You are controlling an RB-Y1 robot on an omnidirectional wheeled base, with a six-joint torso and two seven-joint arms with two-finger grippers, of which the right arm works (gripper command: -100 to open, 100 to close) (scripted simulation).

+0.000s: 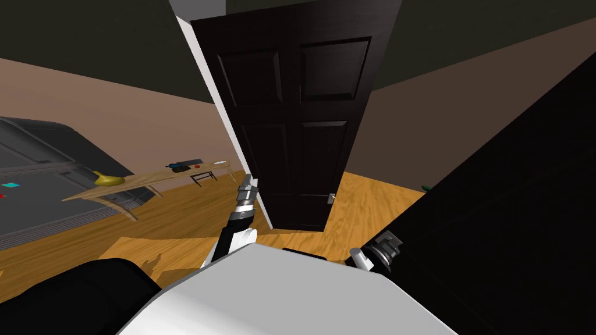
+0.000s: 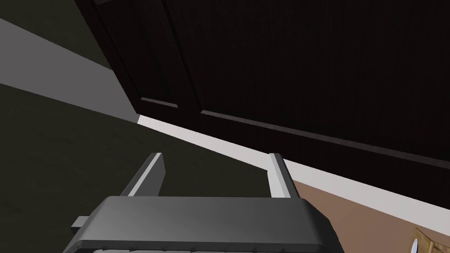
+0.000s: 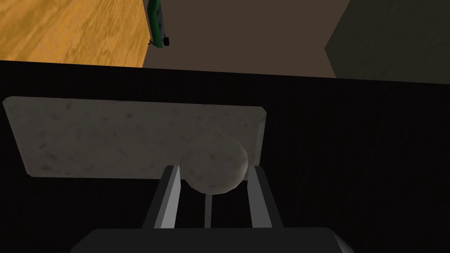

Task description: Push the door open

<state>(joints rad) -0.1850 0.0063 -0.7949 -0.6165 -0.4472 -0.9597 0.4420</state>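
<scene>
Door (image 1: 512,192) standing close at my right: flat black slab, faint vertical grain. Mottled grey rectangular plate (image 3: 110,136) with rounded corners sitting on it, carrying round knob (image 3: 214,160) in same speckled finish. My right gripper (image 3: 214,169) clamping knob, blades set narrow and pressing its sides. My left gripper (image 2: 215,154) holding extended forward, fingers spread wide, pointing at dark panelled door (image 1: 297,116) beside white frame (image 1: 231,134).

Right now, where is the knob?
Right wrist view: the knob sits between the fingers of the right gripper, on a grey plate on the dark door.
</scene>
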